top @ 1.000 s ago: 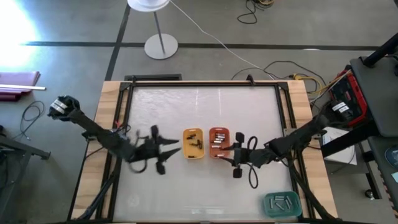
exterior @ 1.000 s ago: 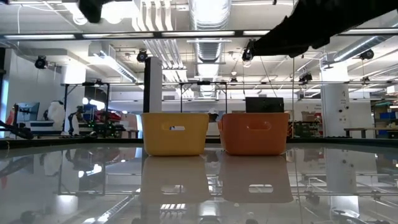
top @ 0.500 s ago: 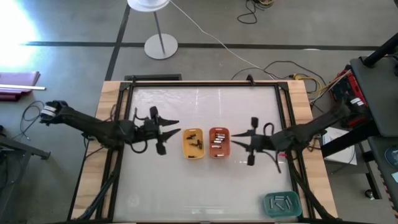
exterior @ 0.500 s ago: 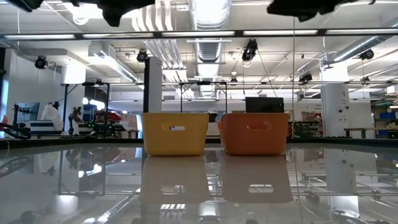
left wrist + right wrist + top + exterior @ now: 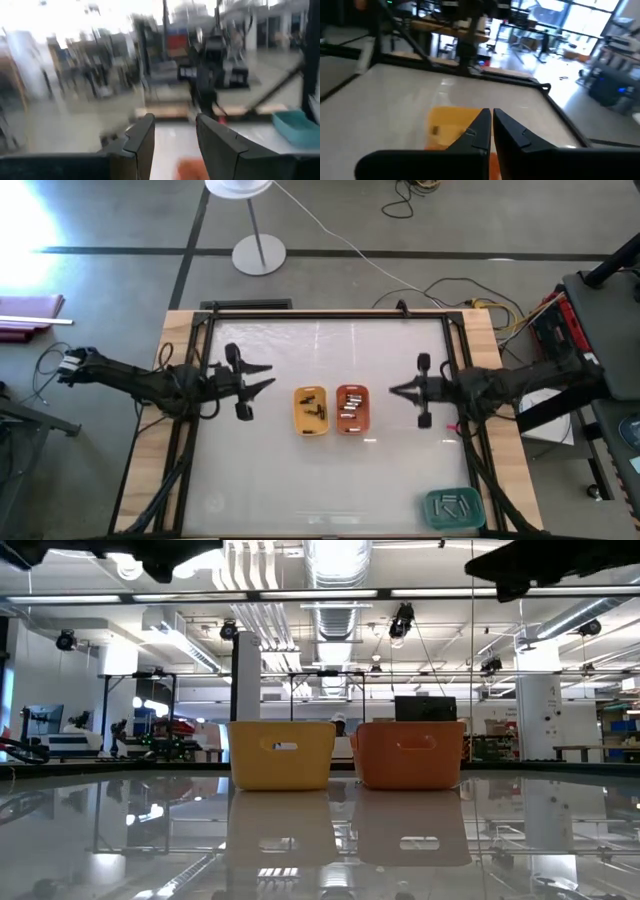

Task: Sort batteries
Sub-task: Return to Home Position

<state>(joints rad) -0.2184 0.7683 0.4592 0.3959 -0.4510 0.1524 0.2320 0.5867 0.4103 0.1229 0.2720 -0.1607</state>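
Little seems left to go wrong: both arms hang raised at the sides of the desk (image 5: 320,470), the left hand (image 5: 268,376) released and empty, the right hand (image 5: 393,391) clenched on nothing. A low swing inward could clip a tray and spill it.

At the near right corner, the teal tray (image 5: 432,510) holds a few grey batteries (image 5: 455,504). Mid-desk, side by side, the yellow tray (image 5: 299,420) holds about 4 dark batteries (image 5: 313,409), and the orange tray (image 5: 340,427) several silvery batteries (image 5: 350,406).
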